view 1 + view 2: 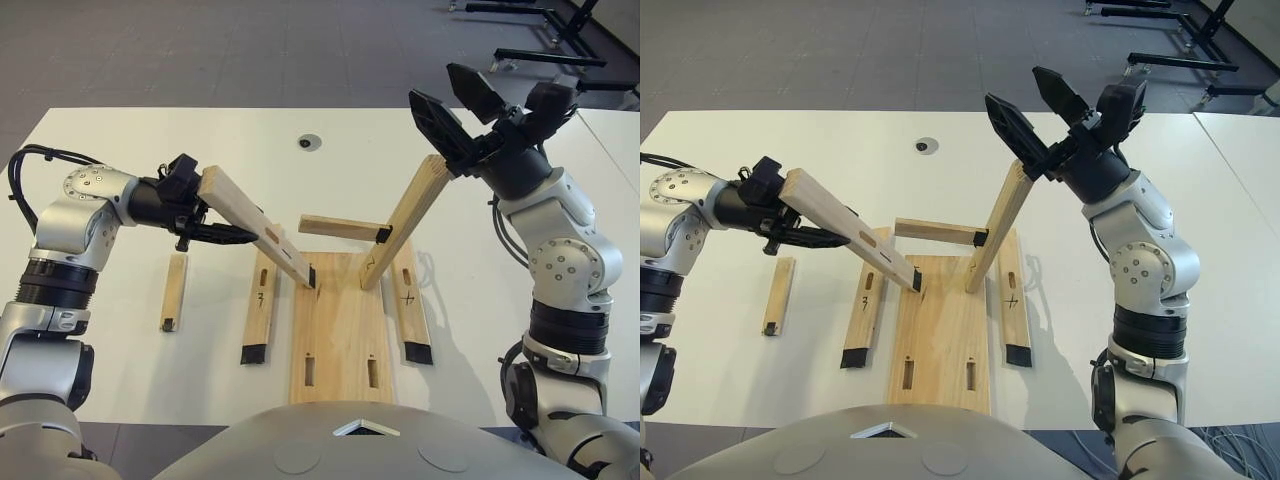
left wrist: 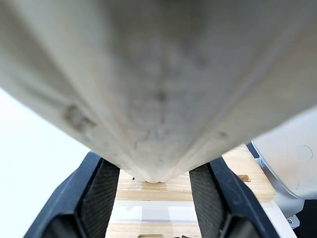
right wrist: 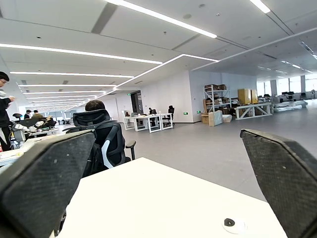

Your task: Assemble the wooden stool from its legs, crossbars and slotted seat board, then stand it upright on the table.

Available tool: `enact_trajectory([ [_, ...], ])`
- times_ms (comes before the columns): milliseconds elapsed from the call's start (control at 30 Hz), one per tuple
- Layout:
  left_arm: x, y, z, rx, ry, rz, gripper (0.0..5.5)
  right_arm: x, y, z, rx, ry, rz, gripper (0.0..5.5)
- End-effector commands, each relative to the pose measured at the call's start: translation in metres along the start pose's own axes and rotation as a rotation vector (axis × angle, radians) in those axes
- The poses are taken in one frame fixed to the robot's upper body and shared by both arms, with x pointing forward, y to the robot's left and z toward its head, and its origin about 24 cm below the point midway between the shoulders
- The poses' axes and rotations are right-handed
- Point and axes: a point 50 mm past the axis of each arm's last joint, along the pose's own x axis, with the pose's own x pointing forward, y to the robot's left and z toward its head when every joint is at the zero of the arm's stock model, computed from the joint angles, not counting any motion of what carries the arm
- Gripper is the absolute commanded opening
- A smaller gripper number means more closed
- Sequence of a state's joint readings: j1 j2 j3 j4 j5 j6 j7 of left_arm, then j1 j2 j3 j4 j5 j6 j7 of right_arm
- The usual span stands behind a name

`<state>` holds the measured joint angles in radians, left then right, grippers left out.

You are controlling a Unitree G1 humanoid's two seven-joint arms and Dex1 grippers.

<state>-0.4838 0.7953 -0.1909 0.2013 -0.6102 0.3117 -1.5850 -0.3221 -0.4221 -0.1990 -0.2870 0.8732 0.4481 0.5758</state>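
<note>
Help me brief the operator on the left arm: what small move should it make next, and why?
Probably ease the left claw down and tip its long pale wooden leg more upright, seating the black-tipped end in a slot of the flat wooden seat board. That end lies at the board's far left corner, slanted, while the other tilted wooden leg stands on the board.

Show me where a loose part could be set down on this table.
Bare table lies along the far edge around the grommet, and right of the flat leg. Crowded: around the seat board, between the short crossbar and that leg.
</note>
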Motion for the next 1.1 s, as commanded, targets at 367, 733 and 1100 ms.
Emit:
enact_trajectory([
  [367, 0.007, -0.008, -0.036, -0.141, 0.160, -0.024, 2.10, -0.006, 0.008, -0.025, -0.002, 0.167, 0.031, 5.39],
  [733, 0.010, -0.011, -0.037, -0.151, 0.155, -0.032, 2.10, 0.007, 0.001, 0.004, 0.030, 0.037, 0.001, 5.39],
  [1100, 0.009, -0.012, -0.036, -0.142, 0.159, -0.021, 2.10, 0.001, 0.000, -0.003, -0.022, 0.068, -0.023, 5.39],
])
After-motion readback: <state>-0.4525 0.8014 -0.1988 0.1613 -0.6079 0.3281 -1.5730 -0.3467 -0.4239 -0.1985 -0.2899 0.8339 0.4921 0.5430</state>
